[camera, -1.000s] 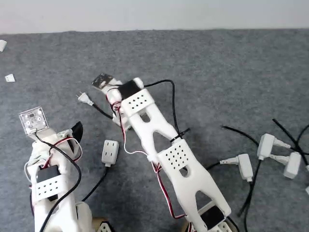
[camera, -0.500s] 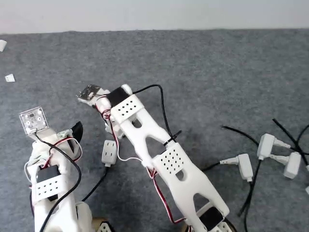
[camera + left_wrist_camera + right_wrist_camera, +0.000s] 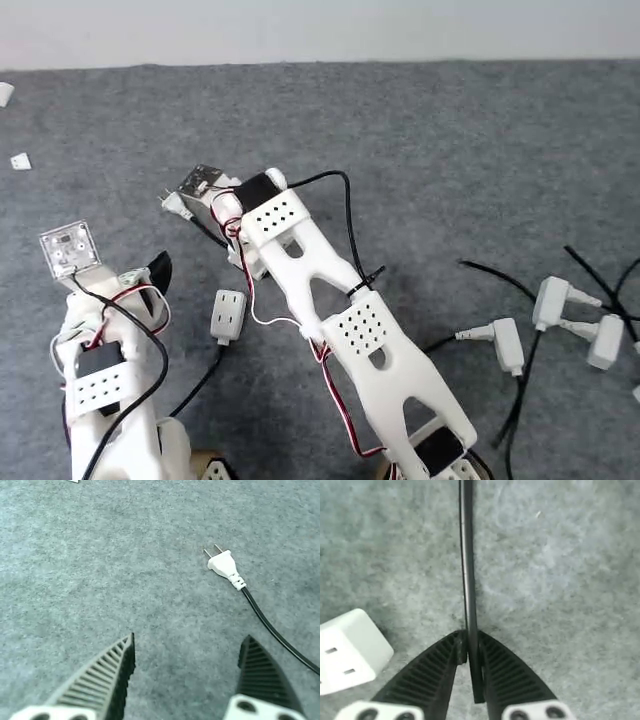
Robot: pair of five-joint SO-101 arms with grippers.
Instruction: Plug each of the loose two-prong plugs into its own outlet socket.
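A white two-prong plug [image 3: 174, 204] lies on the grey carpet with its black cord [image 3: 210, 232] running back under the right arm [image 3: 290, 240]. My right gripper [image 3: 469, 641] is shut on that cord [image 3: 466, 555], a short way behind the plug. A white outlet socket [image 3: 228, 313] lies close by and appears beside the gripper as the socket [image 3: 347, 652]. My left gripper [image 3: 190, 641] is open and empty above bare carpet, with the plug [image 3: 224, 565] ahead of it and apart. One black finger [image 3: 158, 268] of it is visible from above.
Several more white plugs and sockets with black cords lie at the right: one [image 3: 507, 344], another [image 3: 551, 300], a third [image 3: 605, 342]. Small white scraps [image 3: 20, 160] sit at the far left. The carpet's far half is open floor up to the wall.
The right arm's wrist swung left over the plug, then came part of the way back right. The left arm has stayed still.
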